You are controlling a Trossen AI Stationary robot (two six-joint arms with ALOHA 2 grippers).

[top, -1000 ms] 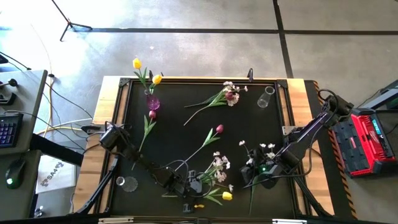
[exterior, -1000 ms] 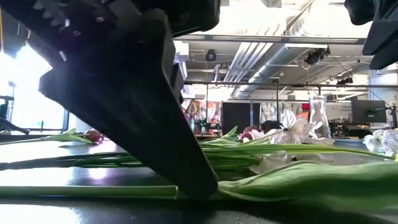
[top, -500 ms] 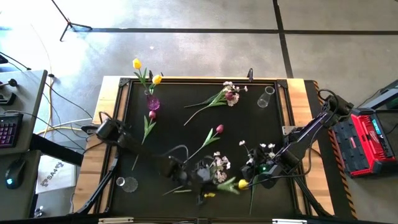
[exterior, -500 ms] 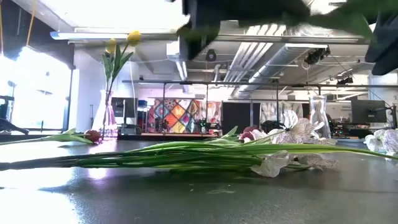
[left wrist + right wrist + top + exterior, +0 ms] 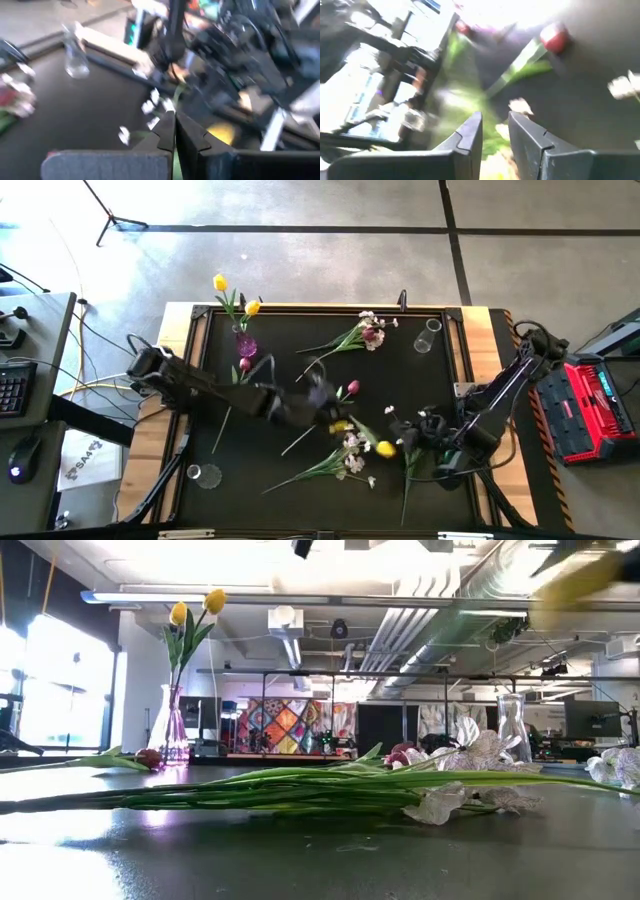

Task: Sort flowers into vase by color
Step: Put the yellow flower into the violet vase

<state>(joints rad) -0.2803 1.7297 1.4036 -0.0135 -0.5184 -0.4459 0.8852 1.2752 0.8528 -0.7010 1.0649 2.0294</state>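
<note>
High view shows two yellow tulips (image 5: 221,282) in the purple vase (image 5: 246,345), many flowers (image 5: 362,333) on the bench (image 5: 400,380), and the left hand (image 5: 335,416) pinched on a third yellow tulip (image 5: 385,448).

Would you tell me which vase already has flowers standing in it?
The purple vase at the table's far left holds two yellow tulips; both clear vases are empty.

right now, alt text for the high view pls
Seen from above, the left arm reaches across the black table, its gripper carrying a yellow tulip by the stem. Two yellow tulips stand in a purple vase; other flowers lie scattered; the right gripper is open and empty.
</note>
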